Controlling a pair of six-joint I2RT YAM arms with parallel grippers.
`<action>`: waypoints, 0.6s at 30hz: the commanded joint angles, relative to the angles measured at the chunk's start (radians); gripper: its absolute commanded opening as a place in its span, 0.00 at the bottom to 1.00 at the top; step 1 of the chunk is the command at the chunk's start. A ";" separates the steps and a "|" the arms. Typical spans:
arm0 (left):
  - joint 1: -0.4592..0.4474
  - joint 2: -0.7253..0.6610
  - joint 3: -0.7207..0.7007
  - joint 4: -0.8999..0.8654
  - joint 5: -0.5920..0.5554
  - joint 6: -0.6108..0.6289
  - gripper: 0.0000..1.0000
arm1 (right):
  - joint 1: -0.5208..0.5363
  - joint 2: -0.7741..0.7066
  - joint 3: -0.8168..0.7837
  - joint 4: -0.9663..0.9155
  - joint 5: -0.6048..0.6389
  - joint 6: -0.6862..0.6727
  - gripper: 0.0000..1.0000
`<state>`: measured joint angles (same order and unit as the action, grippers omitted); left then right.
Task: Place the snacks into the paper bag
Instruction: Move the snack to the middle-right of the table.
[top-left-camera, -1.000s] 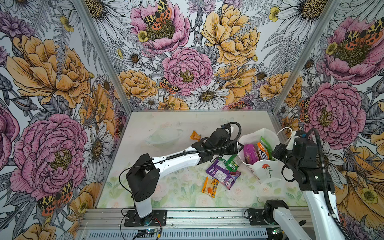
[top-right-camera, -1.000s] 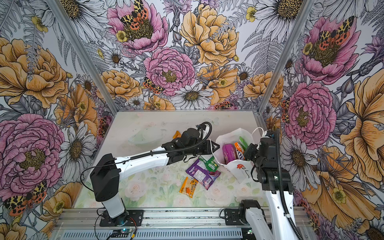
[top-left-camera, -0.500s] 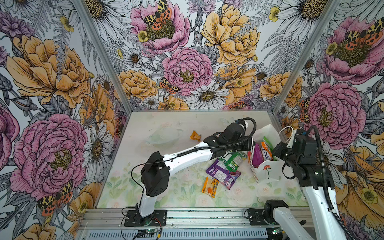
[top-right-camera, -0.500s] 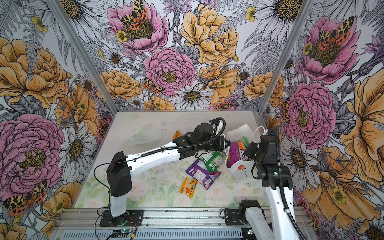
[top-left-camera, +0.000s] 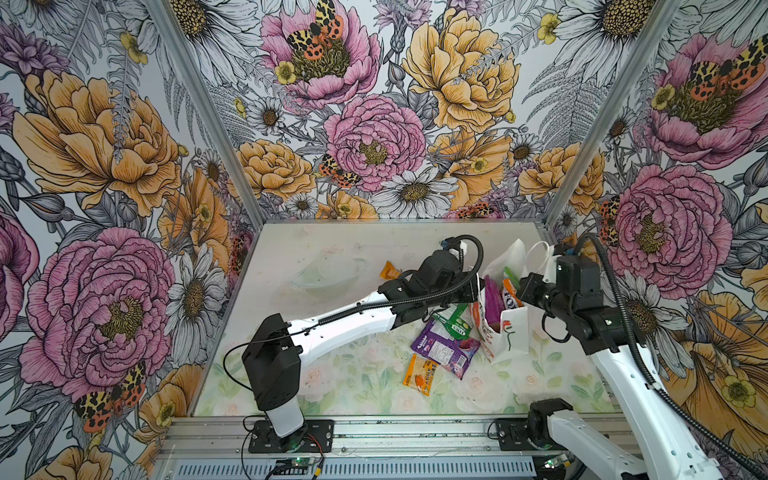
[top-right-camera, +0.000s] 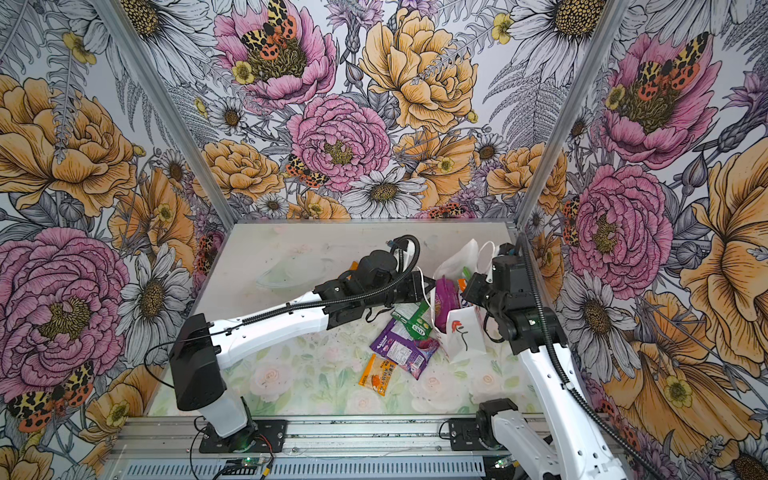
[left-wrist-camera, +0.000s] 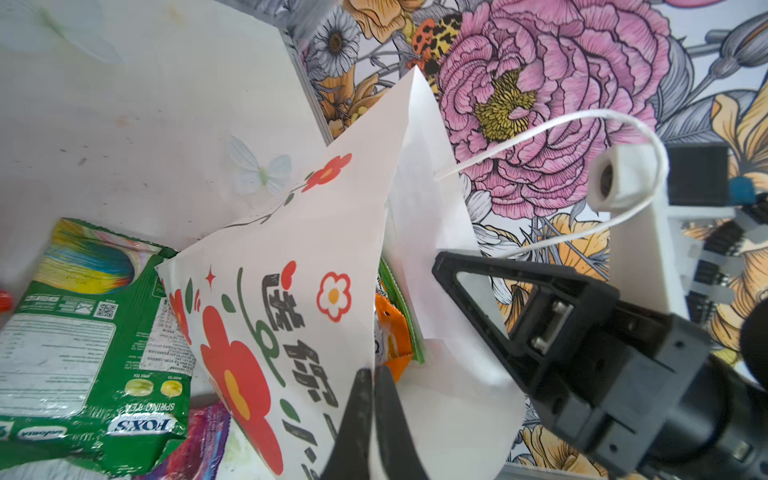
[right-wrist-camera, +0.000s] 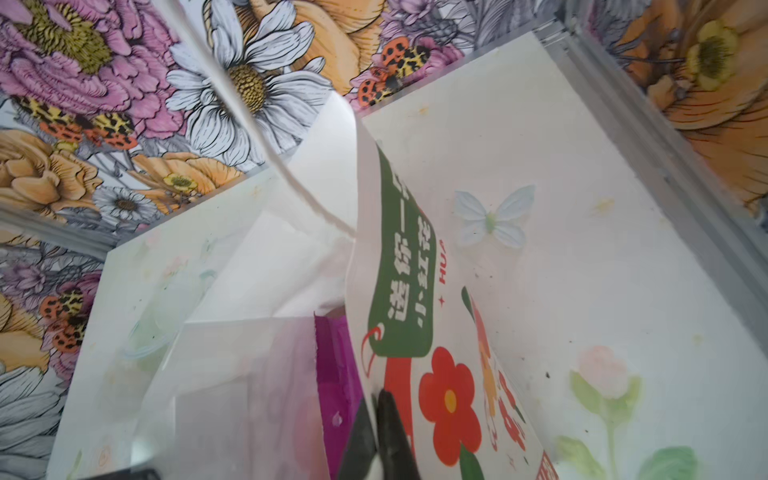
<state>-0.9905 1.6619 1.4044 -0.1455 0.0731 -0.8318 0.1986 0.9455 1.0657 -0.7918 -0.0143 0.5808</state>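
Near the table's (top-left-camera: 332, 249) right edge the bag (top-left-camera: 505, 332) stood part-filled, left gripper (left-wrist-camera: 374, 374) and right gripper (right-wrist-camera: 375, 399) each pinched shut on its rim — a hard opposing pull might tear the paper or tip it onto loose packets (top-left-camera: 442, 349).

- We see the paper bag (top-left-camera: 513, 336) in white, printed with red flowers, dark stems and a green panel of white lettering.
- Magenta pouch (top-left-camera: 493, 296): solid, glossy pink-purple.
- Green packet (top-left-camera: 455, 324), white label; purple pouch (top-left-camera: 440, 349); orange packet (top-left-camera: 419, 374).
- On the walls (top-left-camera: 104, 166) we get pink, orange and white blooms, plus spotted orange-yellow moths.
- Table (top-left-camera: 332, 374): pale, with faint roses and green leaves.
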 joint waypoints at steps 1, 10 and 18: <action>0.039 -0.119 -0.058 0.101 -0.077 0.004 0.00 | 0.075 0.071 0.010 0.089 0.011 0.057 0.00; 0.119 -0.312 -0.187 0.019 -0.130 0.052 0.00 | 0.256 0.194 0.087 0.140 0.125 0.090 0.00; 0.096 -0.214 -0.078 0.032 -0.031 0.050 0.00 | 0.190 0.069 0.113 0.068 0.206 0.037 0.00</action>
<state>-0.8761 1.4284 1.2575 -0.2131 -0.0067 -0.8036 0.4118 1.0794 1.1275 -0.7368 0.1276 0.6403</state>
